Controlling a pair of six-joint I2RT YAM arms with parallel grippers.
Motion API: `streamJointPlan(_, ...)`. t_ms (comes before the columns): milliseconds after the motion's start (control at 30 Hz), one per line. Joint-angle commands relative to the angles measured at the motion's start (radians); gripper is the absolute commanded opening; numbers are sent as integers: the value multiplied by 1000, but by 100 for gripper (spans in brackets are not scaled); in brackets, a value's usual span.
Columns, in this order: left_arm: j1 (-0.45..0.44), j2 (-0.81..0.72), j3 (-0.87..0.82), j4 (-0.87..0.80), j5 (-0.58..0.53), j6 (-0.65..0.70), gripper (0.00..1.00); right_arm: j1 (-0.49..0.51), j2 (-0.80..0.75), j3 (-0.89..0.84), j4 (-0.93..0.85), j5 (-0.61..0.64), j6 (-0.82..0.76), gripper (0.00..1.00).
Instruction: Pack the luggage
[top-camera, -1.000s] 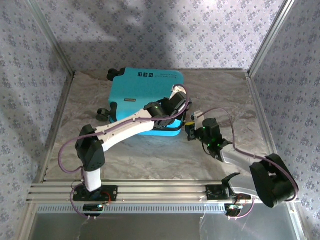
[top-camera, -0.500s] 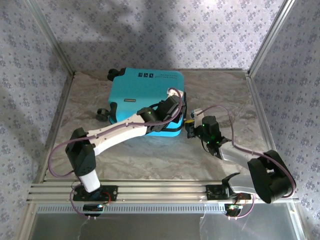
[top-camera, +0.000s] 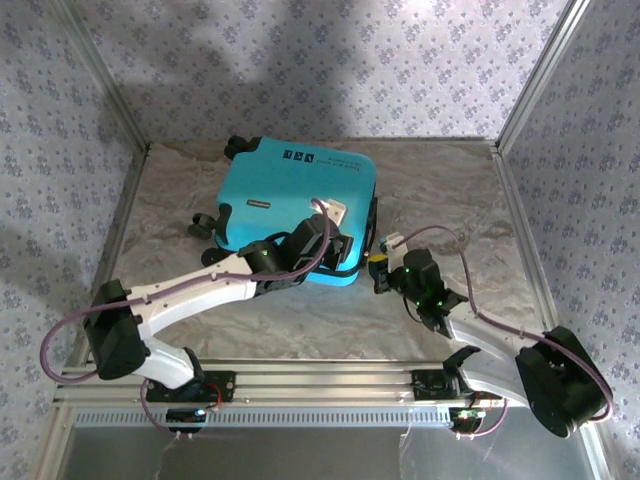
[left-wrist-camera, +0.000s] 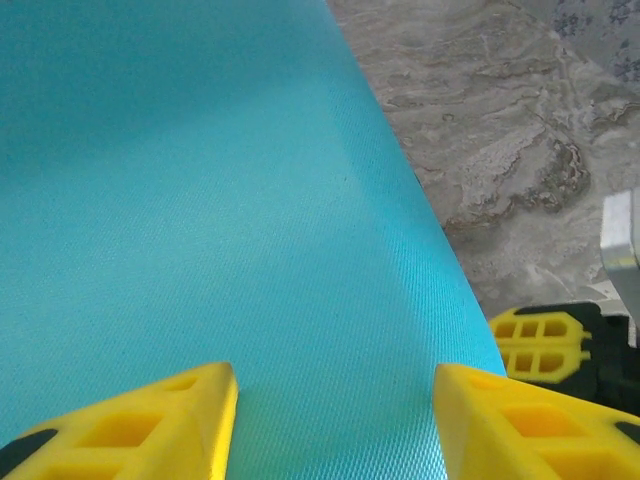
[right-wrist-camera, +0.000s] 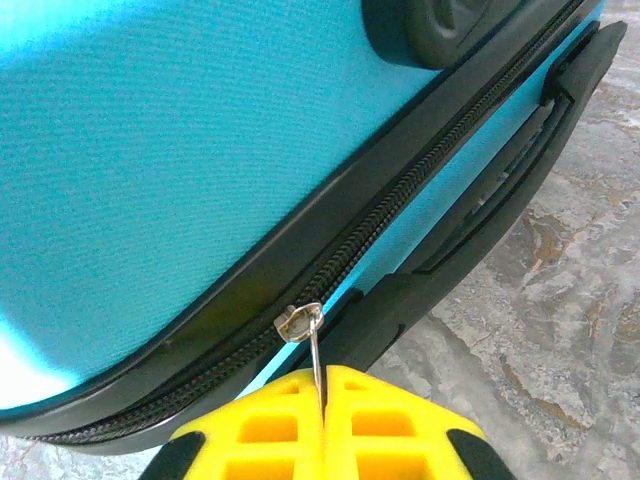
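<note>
The luggage (top-camera: 285, 185) is a turquoise hard-shell suitcase lying flat and closed on the table, with a black zipper band (right-wrist-camera: 400, 190) round its side. My left gripper (top-camera: 333, 214) rests over the lid near its front right corner, open, with bare turquoise shell (left-wrist-camera: 200, 200) between its yellow fingers (left-wrist-camera: 150, 420). My right gripper (right-wrist-camera: 323, 375) is shut on the thin metal zipper pull (right-wrist-camera: 316, 355), which hangs from the slider (right-wrist-camera: 298, 322) at the suitcase's front right corner. In the top view the right gripper (top-camera: 381, 264) sits just beside that corner.
The black side handle (right-wrist-camera: 480, 220) runs under the zipper band, and a black fitting (right-wrist-camera: 450, 20) sits above it. Wheels stick out on the suitcase's left. Patterned walls (top-camera: 560, 160) enclose the marbled table (top-camera: 450, 190). The right gripper's yellow finger (left-wrist-camera: 540, 342) shows past the lid's edge.
The left arm has dropped low and stretched out, its gripper sliding along the lid. The suitcase has turned slightly clockwise. The right gripper stayed shut at the front right corner, shifting a little nearer.
</note>
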Motion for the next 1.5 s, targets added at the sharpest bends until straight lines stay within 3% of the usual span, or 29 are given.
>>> streamJointPlan(0,-12,36,-106,-305,81,-65,55,-100,45,73,39,117,14,0)
streamJointPlan(433,-13,-12,-180,-307,58,-95,54,-239,278,228,93,20,13,0)
streamJointPlan(733,-6,-76,-299,-303,47,-155,54,-243,265,182,117,22,30,0)
streamJointPlan(1467,34,-214,-399,-331,21,-200,54,-353,472,376,123,-73,57,0)
